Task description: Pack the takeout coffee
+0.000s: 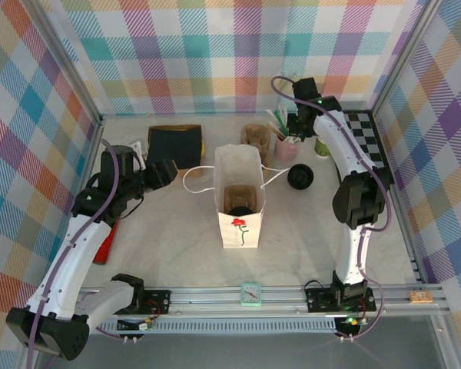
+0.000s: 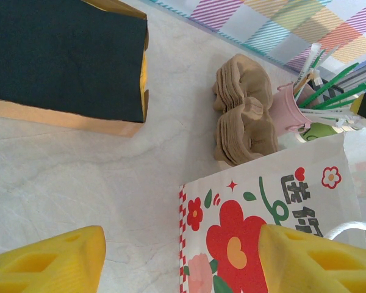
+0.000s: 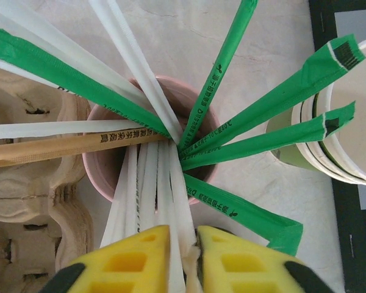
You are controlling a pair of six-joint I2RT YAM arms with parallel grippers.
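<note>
Right wrist: jaws around white straw [image 3: 175, 201]

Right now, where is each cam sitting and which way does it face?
Top: above and behind the bases, looking down on the table; left arm and right arm show.
Left wrist: angled down across the table at the bag and straw cup; own jaws apart, bottom corners.
Right wrist: straight down into the straw cup; own jaws pinching a straw.
Shared: all three see the straw cup.
</note>
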